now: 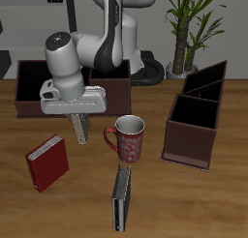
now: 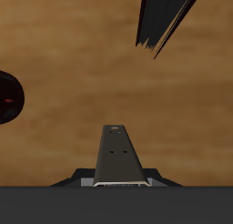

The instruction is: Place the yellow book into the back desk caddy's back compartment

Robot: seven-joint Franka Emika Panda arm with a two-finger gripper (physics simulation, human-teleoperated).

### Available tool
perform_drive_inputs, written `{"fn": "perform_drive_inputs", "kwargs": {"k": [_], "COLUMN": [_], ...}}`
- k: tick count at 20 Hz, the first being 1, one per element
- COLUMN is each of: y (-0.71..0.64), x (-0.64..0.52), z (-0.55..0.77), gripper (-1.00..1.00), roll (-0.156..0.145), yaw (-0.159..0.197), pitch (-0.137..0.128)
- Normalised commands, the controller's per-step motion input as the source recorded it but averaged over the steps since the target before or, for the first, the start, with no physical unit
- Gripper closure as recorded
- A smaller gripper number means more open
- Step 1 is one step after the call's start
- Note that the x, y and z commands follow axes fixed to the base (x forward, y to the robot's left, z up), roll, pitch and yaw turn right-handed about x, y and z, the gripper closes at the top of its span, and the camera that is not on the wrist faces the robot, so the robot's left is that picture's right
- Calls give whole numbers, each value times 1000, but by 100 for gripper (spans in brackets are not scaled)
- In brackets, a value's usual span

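Note:
My gripper is shut on the yellow book. The book hangs edge-down from the jaws, a little above the table. In the wrist view the book shows as a greyish slab sticking out from between the jaws. The back desk caddy is a low dark-brown box just behind the gripper, against the robot's base, and my arm hides part of it. The book is outside the caddy, on the side nearer the table's front edge.
A red patterned mug stands close beside the held book and also shows in the wrist view. A red book lies nearer the front edge. A dark grey-black book lies in front of the mug. A taller brown caddy stands to the side.

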Motion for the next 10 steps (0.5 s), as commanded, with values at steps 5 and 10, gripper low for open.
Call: {"fn": "perform_drive_inputs", "kwargs": {"k": [5,10], "y": [22,168], "x": [5,-47], "z": [486,689], "gripper": [100,100], "roll": [-20,-1], "yaw": [7,29], "pitch": [-36,-50]}}
